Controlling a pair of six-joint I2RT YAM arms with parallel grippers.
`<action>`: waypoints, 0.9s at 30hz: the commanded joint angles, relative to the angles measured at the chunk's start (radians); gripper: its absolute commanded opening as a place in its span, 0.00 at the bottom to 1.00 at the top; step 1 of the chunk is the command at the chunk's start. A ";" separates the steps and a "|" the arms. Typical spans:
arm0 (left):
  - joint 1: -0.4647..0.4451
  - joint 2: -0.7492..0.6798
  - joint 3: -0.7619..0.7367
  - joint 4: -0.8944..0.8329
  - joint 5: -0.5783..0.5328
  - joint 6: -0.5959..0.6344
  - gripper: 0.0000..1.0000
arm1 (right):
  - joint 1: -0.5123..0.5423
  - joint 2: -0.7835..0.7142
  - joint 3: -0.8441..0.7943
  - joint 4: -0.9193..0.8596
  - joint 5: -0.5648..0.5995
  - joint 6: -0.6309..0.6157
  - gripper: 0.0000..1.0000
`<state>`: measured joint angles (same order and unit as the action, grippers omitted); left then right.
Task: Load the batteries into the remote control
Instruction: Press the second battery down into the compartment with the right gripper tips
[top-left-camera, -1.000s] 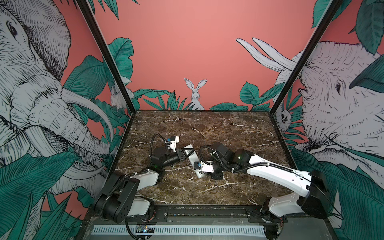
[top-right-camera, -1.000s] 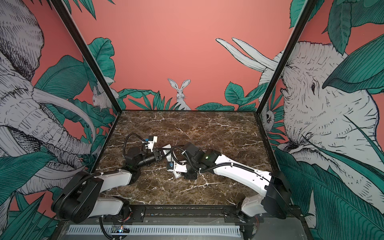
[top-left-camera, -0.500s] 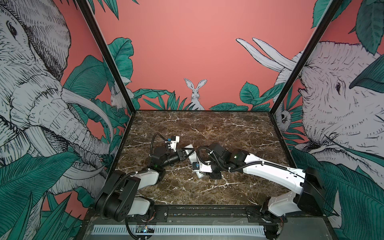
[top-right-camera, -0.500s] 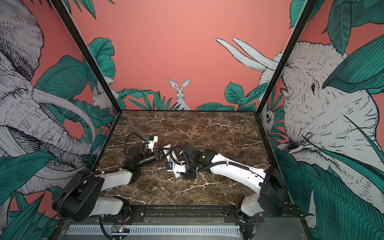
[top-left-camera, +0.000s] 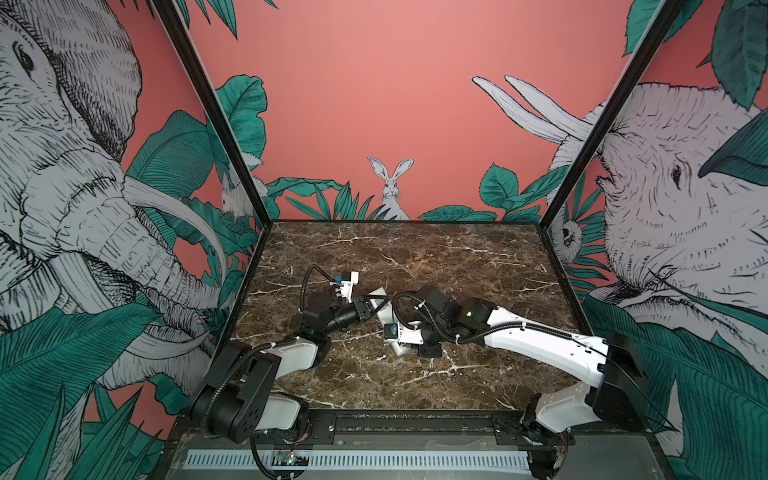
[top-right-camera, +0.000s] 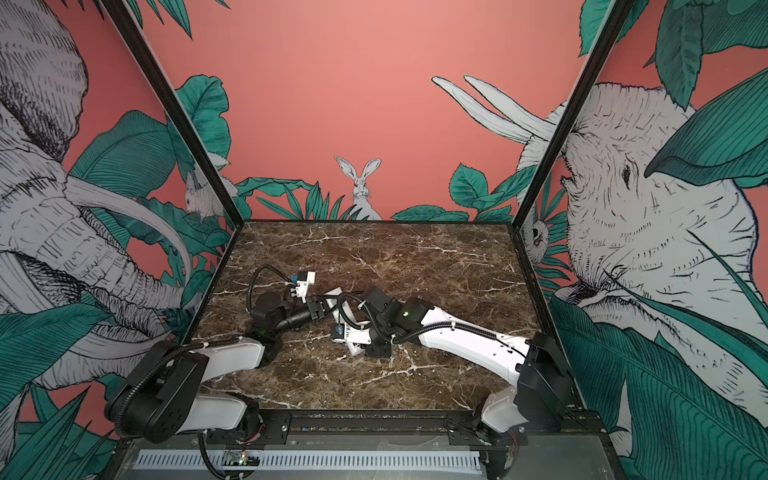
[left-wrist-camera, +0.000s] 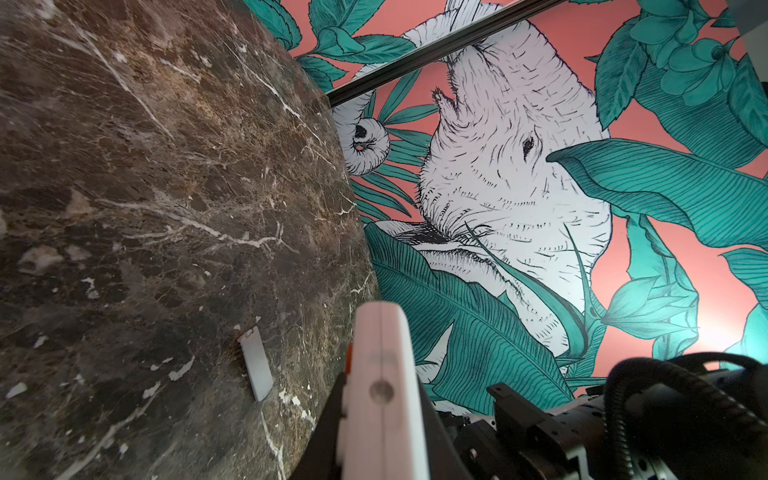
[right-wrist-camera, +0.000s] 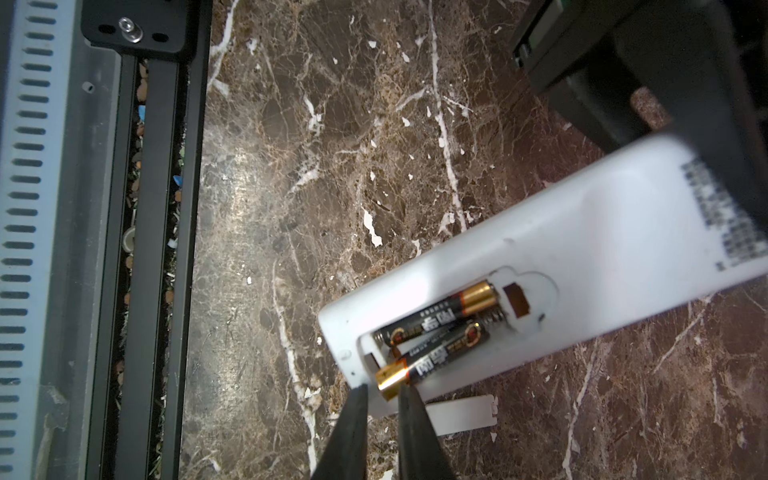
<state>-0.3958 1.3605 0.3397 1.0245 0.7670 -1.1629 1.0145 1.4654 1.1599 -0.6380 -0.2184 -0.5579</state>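
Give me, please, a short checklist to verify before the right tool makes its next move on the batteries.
1. Hold: left tool clamps remote control: ok.
2. Access: compartment open, cover plate off, lying on the marble: ok.
3. Seating: first battery lies flat inside: ok.
4. Seating: second battery: not ok; its gold end sticks out over the compartment's edge.
5. Position: right tool tips flank that gold end: ok.
6. Grasp: whether right tool grips it: cannot tell.
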 joint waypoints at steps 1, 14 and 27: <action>0.005 -0.005 0.016 0.071 0.013 -0.021 0.00 | 0.006 0.013 0.024 0.023 0.004 -0.010 0.16; 0.005 -0.007 0.010 0.080 0.012 -0.025 0.00 | 0.006 0.024 0.021 0.040 0.016 -0.005 0.14; 0.005 -0.002 0.005 0.088 0.013 -0.029 0.00 | 0.008 0.033 0.021 0.057 0.031 0.003 0.12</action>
<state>-0.3904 1.3617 0.3397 1.0245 0.7582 -1.1591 1.0149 1.4792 1.1599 -0.6090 -0.1951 -0.5568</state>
